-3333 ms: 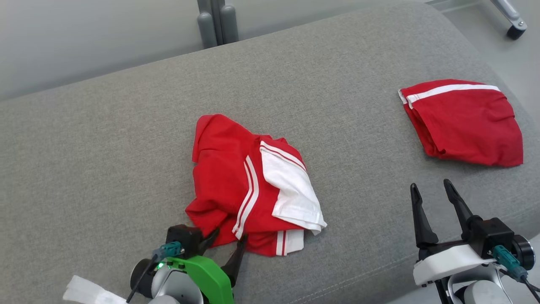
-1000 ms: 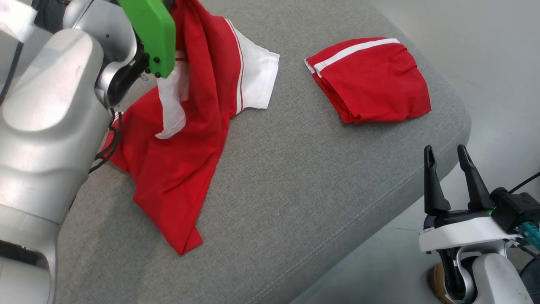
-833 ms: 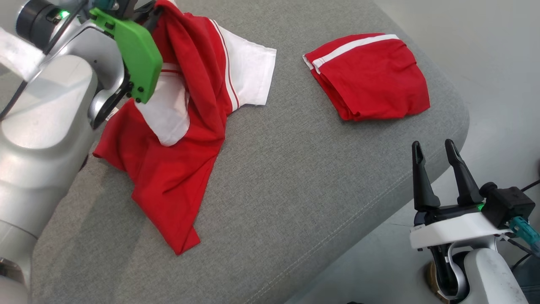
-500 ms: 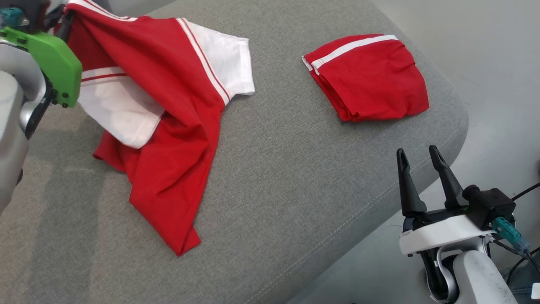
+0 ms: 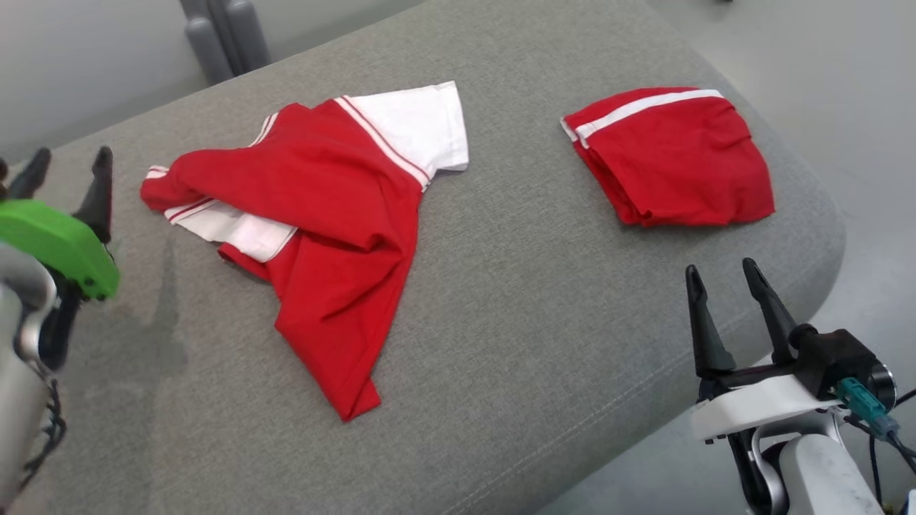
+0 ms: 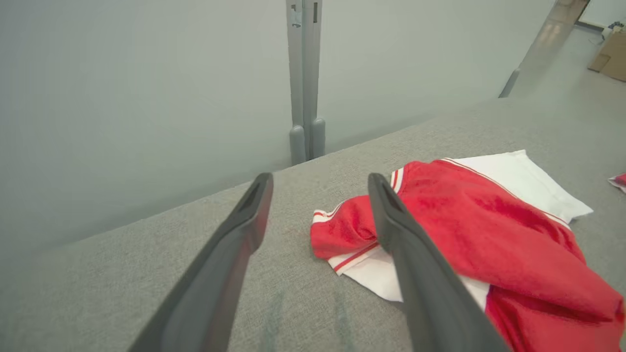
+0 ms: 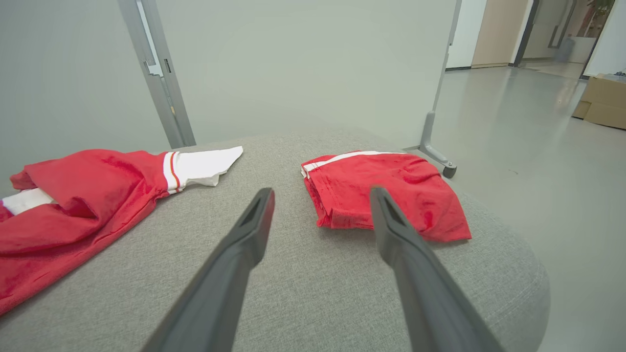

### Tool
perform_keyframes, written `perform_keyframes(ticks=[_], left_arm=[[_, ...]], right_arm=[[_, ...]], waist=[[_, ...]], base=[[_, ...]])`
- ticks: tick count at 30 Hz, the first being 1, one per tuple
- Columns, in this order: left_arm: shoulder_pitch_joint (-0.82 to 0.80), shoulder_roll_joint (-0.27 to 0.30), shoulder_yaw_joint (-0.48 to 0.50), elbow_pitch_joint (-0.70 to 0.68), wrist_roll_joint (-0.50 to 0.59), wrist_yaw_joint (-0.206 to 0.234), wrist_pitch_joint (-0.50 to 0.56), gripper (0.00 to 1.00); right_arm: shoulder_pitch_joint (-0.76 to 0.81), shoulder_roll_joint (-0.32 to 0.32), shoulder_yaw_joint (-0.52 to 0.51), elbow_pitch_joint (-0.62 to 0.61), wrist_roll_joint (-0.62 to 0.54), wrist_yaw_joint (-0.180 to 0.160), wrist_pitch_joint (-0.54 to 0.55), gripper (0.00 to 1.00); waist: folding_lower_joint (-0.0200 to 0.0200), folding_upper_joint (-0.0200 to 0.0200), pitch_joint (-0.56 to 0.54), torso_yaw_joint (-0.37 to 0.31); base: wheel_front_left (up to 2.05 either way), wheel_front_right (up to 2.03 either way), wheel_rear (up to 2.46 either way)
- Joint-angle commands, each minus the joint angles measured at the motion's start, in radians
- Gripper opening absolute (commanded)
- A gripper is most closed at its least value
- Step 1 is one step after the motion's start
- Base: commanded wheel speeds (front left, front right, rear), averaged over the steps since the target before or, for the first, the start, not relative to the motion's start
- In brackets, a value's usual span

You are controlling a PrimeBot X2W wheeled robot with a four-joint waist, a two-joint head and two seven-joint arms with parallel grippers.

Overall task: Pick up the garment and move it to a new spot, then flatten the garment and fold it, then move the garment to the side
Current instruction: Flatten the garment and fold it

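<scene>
The crumpled red-and-white garment [image 5: 336,214] lies on the grey couch [image 5: 515,336], left of the folded red cloth [image 5: 673,164]. Farther left, the left gripper [image 5: 71,161] has its jaws spread; nearer than the cloth, the right gripper [image 5: 721,270] likewise.

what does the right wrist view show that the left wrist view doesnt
Right wrist view: the right gripper, jaws open, pointing toward the folded red garment, seen whole, and a castor foot on the floor.
Left wrist view: the left gripper, jaws open, just clear of the striped cuff of the red and white garment.
Both: that garment lying loose on the grey cushion, with a partition wall behind.
</scene>
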Motion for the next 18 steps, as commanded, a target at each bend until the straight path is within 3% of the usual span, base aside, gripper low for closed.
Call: perform_keyframes(ticks=[1, 7, 13, 18], left_arm=[[0.107, -0.005, 0.031, -0.075, -0.052, 0.035, -0.045, 1.00], [0.413, -0.054, 0.066, -0.388, -0.153, 0.160, -0.112, 1.00], [0.606, -0.122, -0.010, -0.578, -0.202, 0.218, -0.066, 1.00], [0.649, -0.197, -0.082, -0.620, -0.214, 0.234, -0.017, 1.00]], right_arm=[[0.013, -0.001, -0.025, -0.013, -0.023, 0.000, -0.003, 1.00], [0.032, -0.001, -0.105, -0.036, -0.085, 0.000, -0.003, 1.00], [0.030, -0.001, -0.116, -0.039, -0.114, 0.000, -0.003, 1.00], [0.009, -0.002, -0.104, -0.040, -0.122, 0.000, -0.003, 1.00]], waist=[[0.0000, 0.0000, -0.013, 0.091], [0.0000, 0.0000, -0.030, 0.210], [0.0000, 0.0000, -0.033, 0.273], [0.0000, 0.0000, -0.021, 0.306]], base=[[0.00, 0.00, 0.00], [0.00, 0.00, 0.00], [0.00, 0.00, 0.00], [0.00, 0.00, 0.00]])
